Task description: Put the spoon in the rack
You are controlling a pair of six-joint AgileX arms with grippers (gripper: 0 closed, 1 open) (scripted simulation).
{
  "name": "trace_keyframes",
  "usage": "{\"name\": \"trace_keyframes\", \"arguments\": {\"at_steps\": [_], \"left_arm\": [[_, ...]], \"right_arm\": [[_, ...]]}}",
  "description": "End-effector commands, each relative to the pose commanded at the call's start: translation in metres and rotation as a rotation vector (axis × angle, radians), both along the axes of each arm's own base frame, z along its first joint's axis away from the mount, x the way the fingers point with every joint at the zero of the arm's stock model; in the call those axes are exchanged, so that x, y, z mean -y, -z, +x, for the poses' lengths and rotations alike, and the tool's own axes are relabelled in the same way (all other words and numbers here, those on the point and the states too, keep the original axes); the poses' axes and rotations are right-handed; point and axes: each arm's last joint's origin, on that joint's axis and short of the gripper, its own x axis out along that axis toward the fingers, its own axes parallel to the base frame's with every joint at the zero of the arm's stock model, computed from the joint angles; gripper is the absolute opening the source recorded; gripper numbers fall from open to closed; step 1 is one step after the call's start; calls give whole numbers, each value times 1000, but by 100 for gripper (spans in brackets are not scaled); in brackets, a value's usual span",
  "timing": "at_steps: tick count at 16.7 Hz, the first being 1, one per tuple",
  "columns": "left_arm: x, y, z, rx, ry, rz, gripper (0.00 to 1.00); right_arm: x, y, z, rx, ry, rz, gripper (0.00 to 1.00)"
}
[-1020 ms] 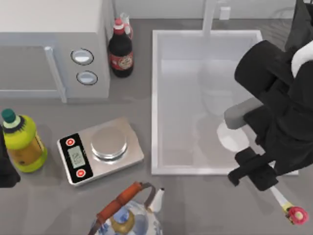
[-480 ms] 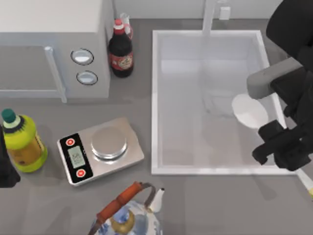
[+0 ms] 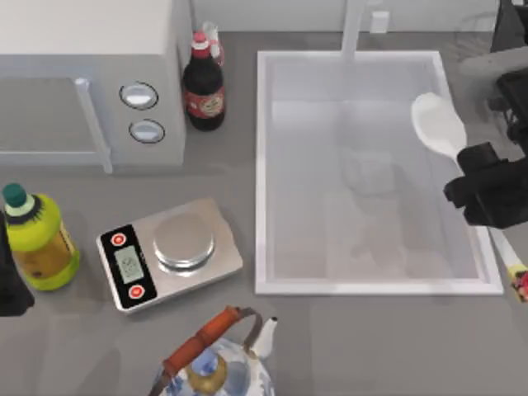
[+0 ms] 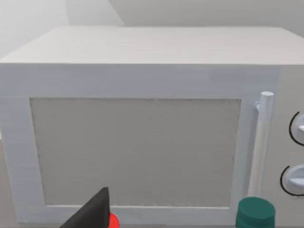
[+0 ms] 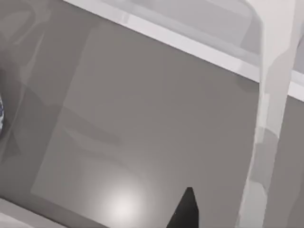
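Right pincer [image 3: 487, 194]: at the top view's right edge, over the sink's right rim; I see it clamped on the spoon's handle.
Spoon [image 3: 439, 125]: white bowl over the sink's right side near the back, handle running toward the front right under the pincer.
Change: since half a second ago the bowl has moved farther back and right, and my right arm has drawn toward the right edge.
Sink [image 3: 355, 288]: white basin on the counter [image 3: 330, 346], unmoved.
Rack: I think a few thin wires at the back right corner belong to it, but I can't be sure.
Left pincer: parked by the left edge beside the yellow bottle [image 3: 35, 239]; I cannot tell its opening.
Scale [image 3: 169, 252], kettle [image 3: 216, 367], microwave [image 3: 91, 78]: unmoved.
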Motion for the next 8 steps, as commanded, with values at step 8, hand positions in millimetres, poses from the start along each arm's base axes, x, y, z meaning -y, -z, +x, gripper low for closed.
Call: {"name": "trace_keyframes", "arguments": {"at_steps": [8], "left_arm": [[0,0,0,0,0,0,100]], "right_arm": [[139,-39,34,631,359,325,0]]}}
